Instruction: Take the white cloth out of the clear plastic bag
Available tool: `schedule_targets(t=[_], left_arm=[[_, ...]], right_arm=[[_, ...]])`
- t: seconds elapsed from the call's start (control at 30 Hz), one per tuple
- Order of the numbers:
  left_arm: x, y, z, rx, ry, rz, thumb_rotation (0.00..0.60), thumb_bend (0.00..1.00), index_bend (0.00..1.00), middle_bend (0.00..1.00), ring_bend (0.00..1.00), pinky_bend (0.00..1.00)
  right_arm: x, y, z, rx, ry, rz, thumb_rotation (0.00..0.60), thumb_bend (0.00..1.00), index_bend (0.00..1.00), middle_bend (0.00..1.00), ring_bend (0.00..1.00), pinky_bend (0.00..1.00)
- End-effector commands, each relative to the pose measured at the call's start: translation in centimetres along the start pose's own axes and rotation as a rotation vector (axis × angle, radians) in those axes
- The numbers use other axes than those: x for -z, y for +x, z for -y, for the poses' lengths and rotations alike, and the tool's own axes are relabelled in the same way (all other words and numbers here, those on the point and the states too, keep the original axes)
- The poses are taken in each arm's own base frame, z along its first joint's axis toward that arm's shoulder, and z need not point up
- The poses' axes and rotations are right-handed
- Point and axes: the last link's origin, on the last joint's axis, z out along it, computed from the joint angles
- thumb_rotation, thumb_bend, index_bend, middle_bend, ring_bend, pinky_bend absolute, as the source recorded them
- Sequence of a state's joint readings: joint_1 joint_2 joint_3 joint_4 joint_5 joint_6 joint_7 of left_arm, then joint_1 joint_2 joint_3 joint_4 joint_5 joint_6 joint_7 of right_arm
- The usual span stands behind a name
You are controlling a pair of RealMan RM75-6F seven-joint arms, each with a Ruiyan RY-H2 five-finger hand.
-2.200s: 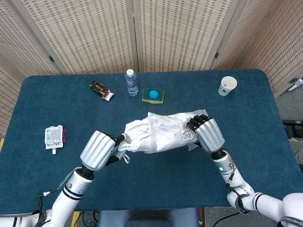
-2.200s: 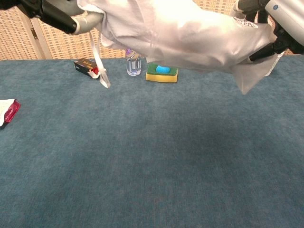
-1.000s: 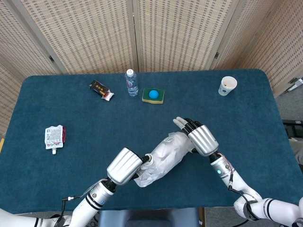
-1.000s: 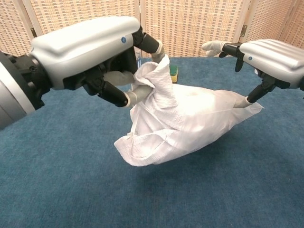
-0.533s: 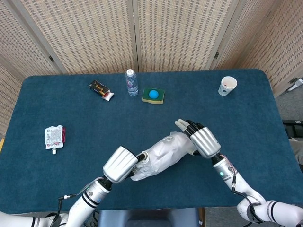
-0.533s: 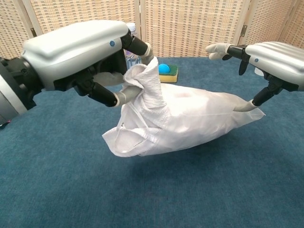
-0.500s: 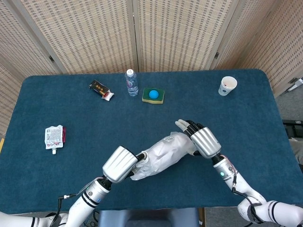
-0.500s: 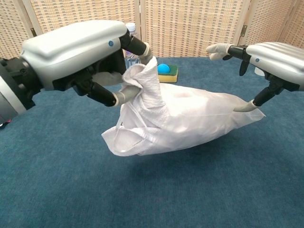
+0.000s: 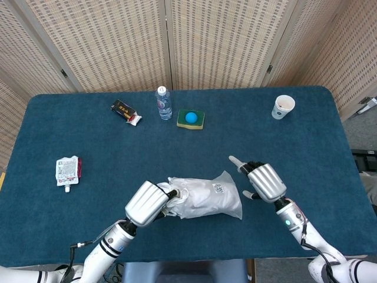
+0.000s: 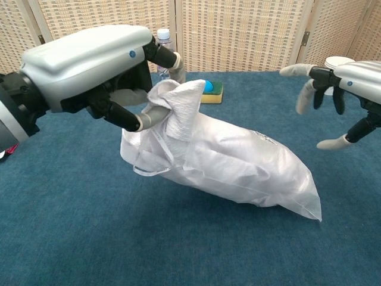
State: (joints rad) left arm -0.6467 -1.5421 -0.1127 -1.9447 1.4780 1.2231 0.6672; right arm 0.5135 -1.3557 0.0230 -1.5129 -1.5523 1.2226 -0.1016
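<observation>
— Cloth first: where is it?

— The white cloth (image 10: 178,110) is mostly inside the clear plastic bag (image 10: 250,170). The bag hangs from the left hand over the blue table (image 9: 306,147), near the front edge. A bunch of cloth pokes out of the open end.

— Who holds it?

— The left hand (image 10: 89,65) grips that bunch tight at the bag's mouth. The right hand (image 10: 348,95) holds nothing. Its fingers are spread, and it hangs in the air just beside the closed end of the bag.

— So how should the cloth come out?

— I think the right hand should come down and pinch only the plastic at the far corner, not the cloth under it. Then the left hand can pull away slowly. If nobody holds the bag, it will likely slide along with the cloth.

— Anything else?

— Pull level above the table, not up, so the bag doesn't lift higher.
</observation>
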Motion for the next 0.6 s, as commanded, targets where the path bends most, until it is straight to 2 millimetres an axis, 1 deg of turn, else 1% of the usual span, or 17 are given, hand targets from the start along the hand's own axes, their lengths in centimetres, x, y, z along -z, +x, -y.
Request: schedule_targets(t=[0.03,0.1,0.13,0.2,0.33,0.47,0.6], left_arm=[[0.0,0.0,0.0,0.002,0.000,0.001,0.600,0.58,0.70,1.00,0.93,1.00],[0.0,-0.1,-0.1,0.002,-0.001,0.002,0.600,0.58,0.70,1.00,0.93,1.00],[0.0,-0.1,-0.1,0.003,-0.002,0.003,0.600,0.58,0.70,1.00,0.93,1.00],[0.0,-0.1,-0.3,0.006,-0.003,0.003,0.600,0.58,0.70,1.00,0.93,1.00],[0.0,-0.1,-0.4,0.009,-0.006,0.002,0.600,0.58,0.70,1.00,0.93,1.00],[0.0,-0.2,-0.5,0.008,-0.005,0.004,0.600,0.58,0.70,1.00,0.93,1.00],[0.0,-0.2,-0.5,0.009,-0.004,0.005,0.600,0.58,0.70,1.00,0.93,1.00]], right_arm=[[1.1,-0.4,-0.3,0.016,-0.021,0.027,0.600,0.00,0.23,0.93,0.97,0.99],[1.7,-0.8,-0.5,0.014,-0.036,0.040,0.600,0.01,0.28,0.99,1.00,1.00],[1.9,-1.0,-0.6,0.010,-0.044,0.048,0.600,0.03,0.30,1.00,1.00,1.00],[2.4,-1.5,-0.8,0.006,-0.058,0.067,0.600,0.07,0.33,1.00,1.00,1.00],[3.1,-2.4,-1.2,0.021,-0.074,0.093,0.600,0.13,0.34,1.00,1.00,1.00],[2.9,-3.0,-1.8,0.033,-0.102,0.100,0.600,0.17,0.34,1.00,1.00,1.00],[2.0,-3.3,-2.2,0.053,-0.112,0.110,0.600,0.19,0.34,1.00,1.00,1.00]])
